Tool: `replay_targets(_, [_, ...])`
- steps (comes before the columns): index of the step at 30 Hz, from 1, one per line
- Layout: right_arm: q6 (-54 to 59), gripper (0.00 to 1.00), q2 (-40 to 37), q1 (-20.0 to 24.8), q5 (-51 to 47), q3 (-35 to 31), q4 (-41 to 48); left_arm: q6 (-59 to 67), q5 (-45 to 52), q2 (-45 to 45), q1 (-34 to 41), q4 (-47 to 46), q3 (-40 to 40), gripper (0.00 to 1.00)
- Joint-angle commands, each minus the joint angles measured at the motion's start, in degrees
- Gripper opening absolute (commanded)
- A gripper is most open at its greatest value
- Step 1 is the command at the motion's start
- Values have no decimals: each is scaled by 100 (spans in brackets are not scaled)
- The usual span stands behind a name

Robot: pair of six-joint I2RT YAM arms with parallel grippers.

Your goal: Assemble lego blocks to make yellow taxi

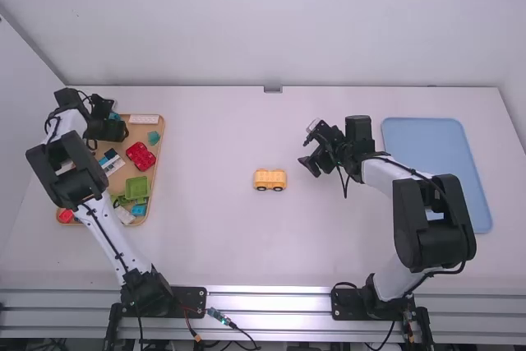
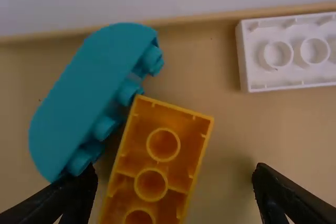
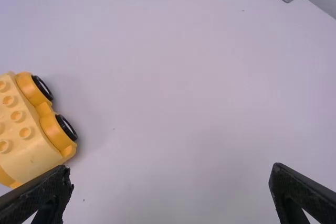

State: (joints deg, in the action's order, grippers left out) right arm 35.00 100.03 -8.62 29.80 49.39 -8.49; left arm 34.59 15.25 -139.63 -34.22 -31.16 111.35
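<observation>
by the tray's [image 2: 226, 119] far edge, the left end effector [image 2: 174, 177] is parted over the yellow brick [image 2: 178, 124], gripping nothing; the brick lies hollow side up, close against the teal piece [image 2: 84, 98]; best slip one finger between them, centre, then close; the right end effector [image 3: 172, 172] is released, empty; the yellow wheeled base [image 1: 269, 177] sits midway between the bench's [image 1: 205, 244] side edges.
</observation>
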Motion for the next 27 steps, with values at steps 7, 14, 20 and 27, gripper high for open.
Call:
replay_targets(7, [-16, 99, -169, 2, 33, 9, -4, -2, 81, -118, 48, 44, -107, 65])
replay_targets(14, [-14, 99, -169, 2, 33, 9, 25, 122, 57, -118, 55, 4, -107, 57])
replay_targets(20, [-14, 99, -169, -2, 33, 9, 62, 400, 39, -118, 35, -175, -107, 54])
replay_targets(27, [-14, 99, -169, 7, 33, 9, 62, 426, 37, -118, 35, -179, -105, 45])
